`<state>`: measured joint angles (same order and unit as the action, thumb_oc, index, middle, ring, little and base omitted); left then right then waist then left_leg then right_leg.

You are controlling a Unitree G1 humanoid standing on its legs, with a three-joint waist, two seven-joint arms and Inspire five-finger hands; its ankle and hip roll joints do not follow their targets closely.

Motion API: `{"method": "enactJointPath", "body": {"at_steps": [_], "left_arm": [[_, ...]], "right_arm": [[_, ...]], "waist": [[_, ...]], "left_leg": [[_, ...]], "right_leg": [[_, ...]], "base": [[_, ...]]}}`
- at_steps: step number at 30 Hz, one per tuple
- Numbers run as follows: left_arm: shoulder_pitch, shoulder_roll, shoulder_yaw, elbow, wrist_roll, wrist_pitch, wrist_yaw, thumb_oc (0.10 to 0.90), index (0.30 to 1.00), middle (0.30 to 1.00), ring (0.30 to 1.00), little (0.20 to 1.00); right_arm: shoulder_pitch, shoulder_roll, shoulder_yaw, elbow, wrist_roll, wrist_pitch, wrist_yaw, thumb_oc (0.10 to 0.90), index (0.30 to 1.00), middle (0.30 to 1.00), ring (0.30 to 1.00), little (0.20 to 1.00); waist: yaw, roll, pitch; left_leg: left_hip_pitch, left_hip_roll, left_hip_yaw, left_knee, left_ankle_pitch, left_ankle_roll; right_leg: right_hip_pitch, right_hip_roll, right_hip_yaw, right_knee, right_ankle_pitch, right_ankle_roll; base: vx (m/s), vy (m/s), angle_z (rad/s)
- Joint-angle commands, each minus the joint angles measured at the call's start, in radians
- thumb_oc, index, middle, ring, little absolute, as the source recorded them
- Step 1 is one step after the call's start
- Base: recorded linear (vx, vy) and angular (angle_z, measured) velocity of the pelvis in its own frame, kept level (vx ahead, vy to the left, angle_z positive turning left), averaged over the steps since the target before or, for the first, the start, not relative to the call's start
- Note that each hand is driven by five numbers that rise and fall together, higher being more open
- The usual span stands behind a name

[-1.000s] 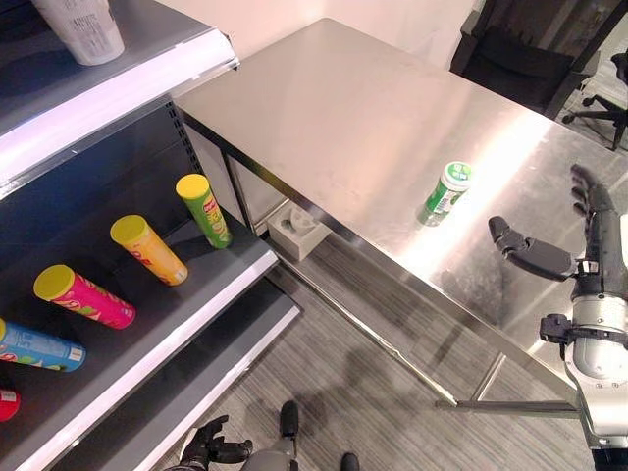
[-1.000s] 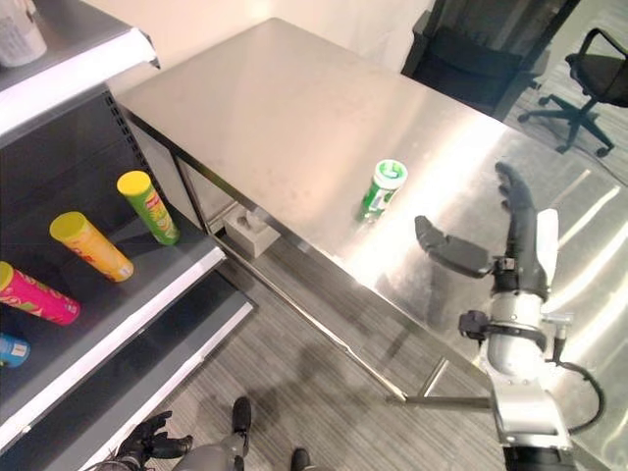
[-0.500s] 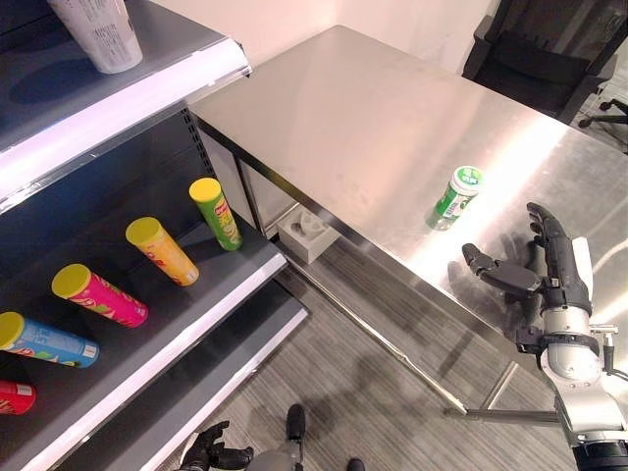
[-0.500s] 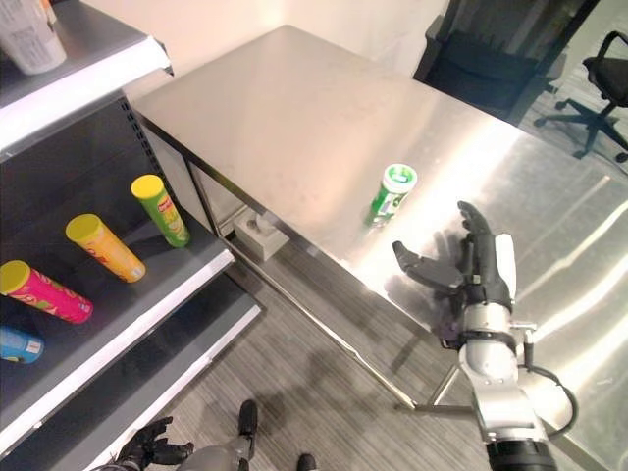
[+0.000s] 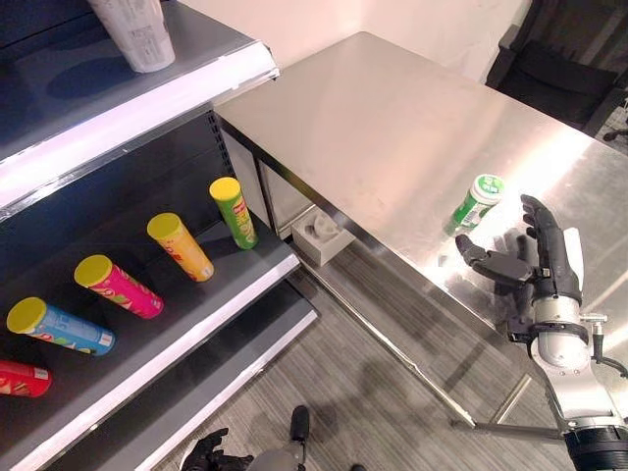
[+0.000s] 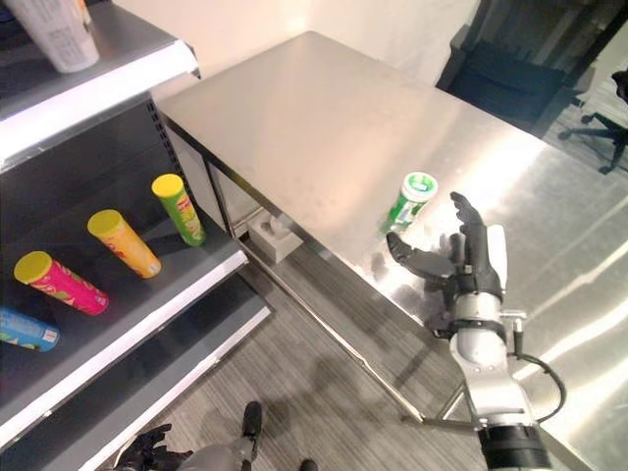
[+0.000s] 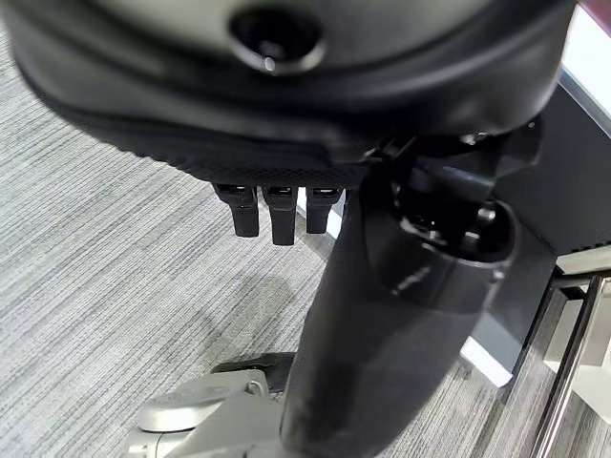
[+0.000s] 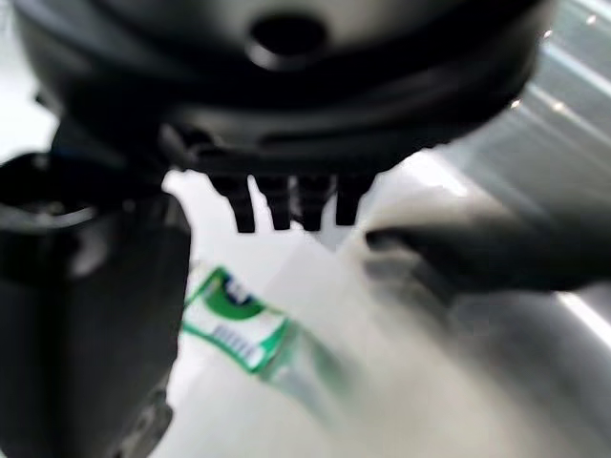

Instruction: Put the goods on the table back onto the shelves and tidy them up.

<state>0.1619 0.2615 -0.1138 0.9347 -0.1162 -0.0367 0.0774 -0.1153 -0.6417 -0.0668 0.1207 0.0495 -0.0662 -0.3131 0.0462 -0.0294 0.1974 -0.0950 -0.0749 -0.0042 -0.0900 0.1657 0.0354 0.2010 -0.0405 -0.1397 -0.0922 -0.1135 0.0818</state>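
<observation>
A small green and white canister (image 5: pixel 473 201) stands on the steel table (image 5: pixel 392 128) near its front edge. My right hand (image 5: pixel 542 257) hovers just in front of it, open, with the thumb stretched toward the canister and the fingers straight; it does not touch it. The right wrist view has the same canister (image 8: pixel 239 320) past the fingertips (image 8: pixel 286 205). My left hand (image 5: pixel 211 453) hangs low above the floor at the bottom edge, fingers relaxed and holding nothing.
A dark shelf unit (image 5: pixel 177 294) stands at the left. On its middle shelf stand a green tube (image 5: pixel 234 211), a yellow tube (image 5: pixel 180 245), a pink tube (image 5: pixel 118 286), a blue tube (image 5: pixel 59 327) and a red one (image 5: pixel 22 378). A white cup (image 5: pixel 132 31) stands on the top shelf. A black chair (image 5: pixel 564 69) is behind the table.
The camera has shifted. My right hand has come closer to the green canister, from well to its right to just in front of it. The canister has not moved.
</observation>
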Motion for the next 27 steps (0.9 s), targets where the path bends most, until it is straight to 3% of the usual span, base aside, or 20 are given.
{"method": "enactJointPath", "body": {"at_steps": [1,7,8,9,26,27], "left_arm": [[-0.007,0.010,-0.027,0.029,0.012,-0.010,0.012,0.800,0.900,0.900,0.900,0.900],[-0.001,0.015,-0.020,0.033,0.003,-0.007,0.014,0.800,0.900,0.900,0.900,0.900],[-0.001,0.016,-0.019,0.033,0.003,-0.008,0.014,0.800,0.900,0.900,0.900,0.900],[-0.001,0.016,-0.020,0.034,0.002,-0.008,0.014,0.800,0.900,0.900,0.900,0.900],[0.012,0.033,-0.031,0.022,-0.006,-0.005,0.014,0.800,0.900,0.900,0.900,0.900],[0.009,0.032,-0.029,0.024,-0.009,-0.004,0.016,0.800,0.900,0.900,0.900,0.900]], "right_arm": [[-0.108,-0.044,-0.045,0.008,0.019,-0.059,-0.056,0.800,0.900,0.900,0.900,0.900],[-0.123,-0.050,-0.028,0.029,0.022,-0.049,-0.055,0.800,0.900,0.900,0.900,0.900],[-0.125,-0.051,-0.026,0.032,0.021,-0.049,-0.055,0.759,0.839,0.839,0.839,0.839],[-0.129,-0.051,-0.023,0.037,0.020,-0.048,-0.055,0.402,0.302,0.302,0.302,0.302],[-0.236,-0.080,0.048,0.128,0.035,-0.036,-0.065,0.400,0.300,0.300,0.300,0.300],[-0.234,-0.080,0.048,0.126,0.029,-0.035,-0.066,0.521,0.481,0.481,0.481,0.481]], "waist": [[0.028,0.015,-0.069],[0.038,0.009,-0.070],[0.039,0.008,-0.070],[0.040,0.008,-0.070],[0.062,0.002,-0.065],[0.062,0.001,-0.065]], "left_leg": [[0.078,0.043,0.022,0.003,-0.124,-0.065],[0.085,0.040,0.017,0.003,-0.131,-0.062],[0.086,0.041,0.017,0.003,-0.132,-0.062],[0.086,0.041,0.016,0.003,-0.132,-0.061],[0.085,0.041,0.002,0.003,-0.133,-0.061],[0.086,0.041,0.000,0.003,-0.134,-0.061]], "right_leg": [[-0.092,-0.003,-0.029,0.013,0.061,0.032],[-0.089,-0.005,-0.033,0.016,0.057,0.033],[-0.088,-0.005,-0.033,0.016,0.057,0.033],[-0.088,-0.005,-0.033,0.016,0.056,0.033],[-0.088,-0.002,-0.037,0.011,0.058,0.032],[-0.087,-0.002,-0.038,0.011,0.056,0.031]], "base": [[0.04,0.003,0.07],[0.03,-0.002,0.03],[0.00,0.000,0.00],[0.00,0.000,0.00],[0.00,-0.001,0.00],[0.00,0.000,0.00]]}}
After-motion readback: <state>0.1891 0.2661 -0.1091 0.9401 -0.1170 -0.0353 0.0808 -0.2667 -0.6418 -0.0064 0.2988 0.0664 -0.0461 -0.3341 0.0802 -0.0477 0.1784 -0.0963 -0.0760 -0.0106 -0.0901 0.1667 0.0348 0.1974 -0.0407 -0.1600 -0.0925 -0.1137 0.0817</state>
